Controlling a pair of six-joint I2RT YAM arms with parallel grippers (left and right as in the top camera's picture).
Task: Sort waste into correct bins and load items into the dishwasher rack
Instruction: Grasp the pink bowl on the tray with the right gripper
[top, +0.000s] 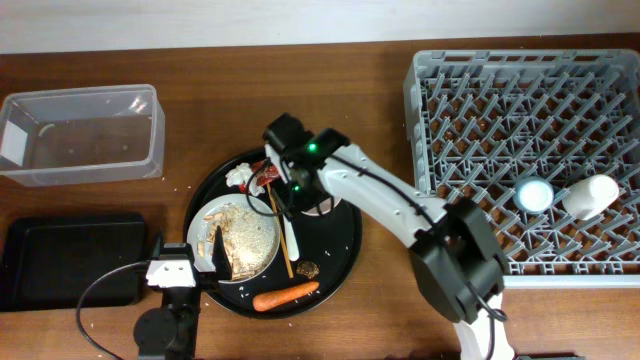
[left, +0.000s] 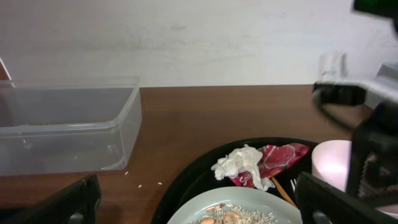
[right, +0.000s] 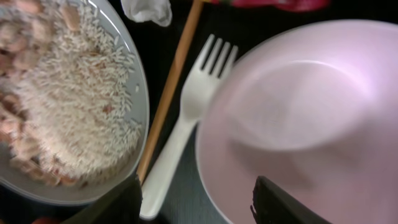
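Note:
A white plate (top: 240, 238) with beige food crumbs sits on the round black tray (top: 340, 262). Crumpled white paper (top: 240, 176) and a red wrapper (top: 268, 175) lie at its back. A wooden stick (top: 283, 235), brown lump (top: 308, 269) and carrot (top: 285, 296) lie beside the plate. My right gripper (top: 295, 190) is open, low over the white bowl (right: 298, 124), its fingers (right: 196, 208) straddling the bowl's rim and the white fork (right: 186, 124). My left gripper (top: 185, 270) is open and empty at the plate's (left: 242, 208) left edge.
The clear tub (top: 80, 135) stands at the back left and the shallow black tray (top: 70, 260) at the front left. The grey rack (top: 530, 120) on the right holds a pale blue cup (top: 534, 195) and a white cup (top: 590, 195).

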